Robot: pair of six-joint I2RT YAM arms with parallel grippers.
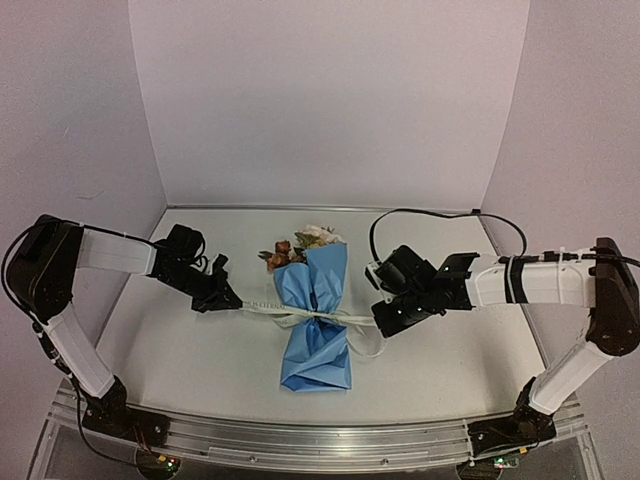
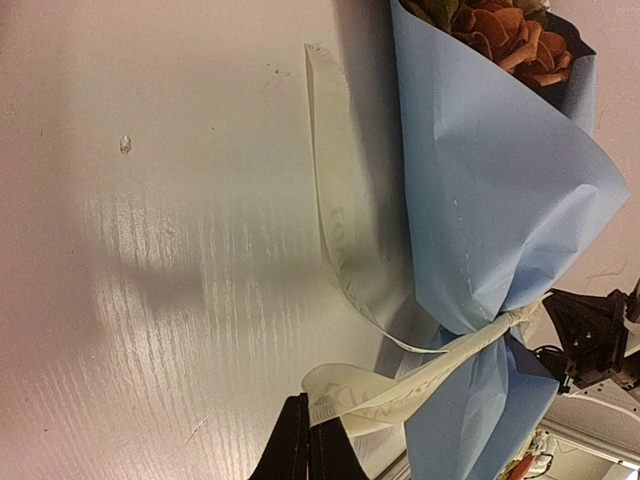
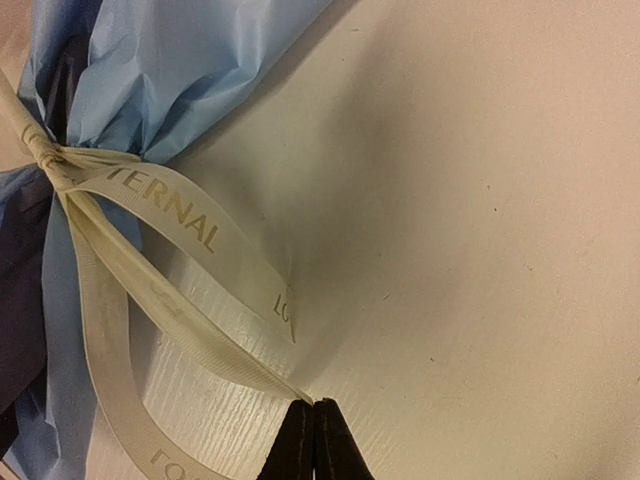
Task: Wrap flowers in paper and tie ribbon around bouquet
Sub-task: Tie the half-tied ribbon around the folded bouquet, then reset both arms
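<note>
top external, blue bouquet [image 1: 315,320] tied with ribbon [image 1: 265,306], left hand [image 1: 232,297], right hand [image 1: 382,322] pinching ribbon

The paper [image 2: 480,180] is thin, smooth and matt with soft creases, the ribbon [image 3: 180,215] is a woven cloth with fine ribs and a faint sheen, and the tabletop [image 3: 480,200] is pale, hard, a little glossy, with fine grain lines.

Your top camera looks steeply down from the near side; both wrist cameras closely face the ribbon [image 3: 150,200] of the bouquet [image 1: 315,300] from opposite sides.
</note>
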